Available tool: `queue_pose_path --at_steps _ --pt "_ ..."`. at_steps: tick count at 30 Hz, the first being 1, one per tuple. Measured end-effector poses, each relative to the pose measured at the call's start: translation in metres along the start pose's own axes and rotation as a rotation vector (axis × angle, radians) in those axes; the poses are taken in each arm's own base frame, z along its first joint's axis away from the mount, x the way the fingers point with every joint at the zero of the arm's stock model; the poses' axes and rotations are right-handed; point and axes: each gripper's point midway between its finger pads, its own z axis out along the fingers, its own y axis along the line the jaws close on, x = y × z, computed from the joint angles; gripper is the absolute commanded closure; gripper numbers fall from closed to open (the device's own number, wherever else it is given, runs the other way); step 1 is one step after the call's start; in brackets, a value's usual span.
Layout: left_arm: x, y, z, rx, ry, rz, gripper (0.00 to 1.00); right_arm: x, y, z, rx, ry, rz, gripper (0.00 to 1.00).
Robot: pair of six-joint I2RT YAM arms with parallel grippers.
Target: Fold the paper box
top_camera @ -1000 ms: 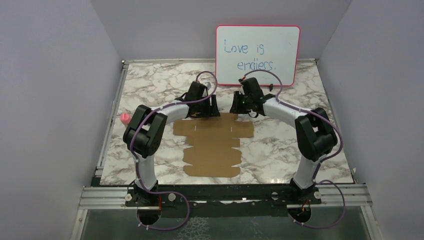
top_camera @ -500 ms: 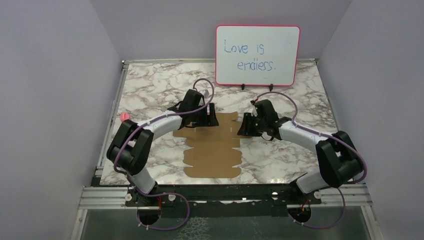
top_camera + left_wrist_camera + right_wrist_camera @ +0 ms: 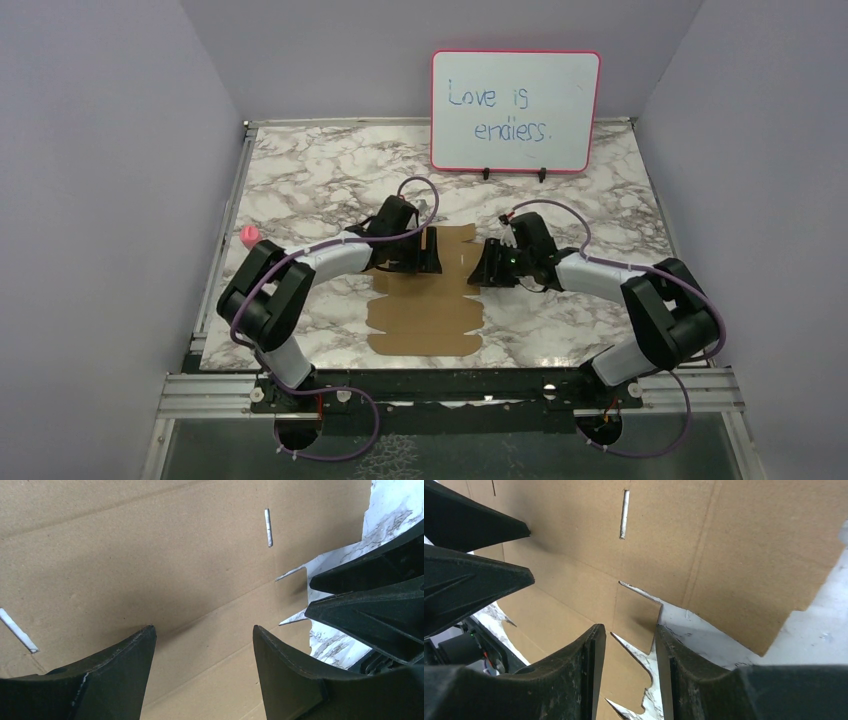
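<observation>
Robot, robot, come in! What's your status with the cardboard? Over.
Left tool open, low over the paper box. Right tool open astride a small edge flap. Box flat, unfolded. Nothing blocking; whiteboard far back.

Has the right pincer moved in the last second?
Yes. The right pincer has drawn back toward the near side, away from the pink-framed whiteboard, to the right edge of the flat brown cardboard sheet.

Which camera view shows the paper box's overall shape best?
Top external: the paper box lies flat, its near flaps fully outlined, though both arms cover its far part. The left wrist view shows only a creased patch with two slits; the right wrist view, one slit and a small cut tab.
</observation>
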Motion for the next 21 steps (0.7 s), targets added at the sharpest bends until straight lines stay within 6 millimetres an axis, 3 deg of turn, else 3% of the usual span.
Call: queue_pose_path --at_steps 9,21 --pt "0.000 -0.003 0.005 0.010 -0.007 -0.012 0.28 0.005 0.007 0.002 -0.049 0.030 0.017 0.56" --pt "-0.002 -0.006 0.008 0.021 -0.020 -0.015 0.28 -0.002 0.027 -0.009 -0.119 0.006 0.005 0.57"
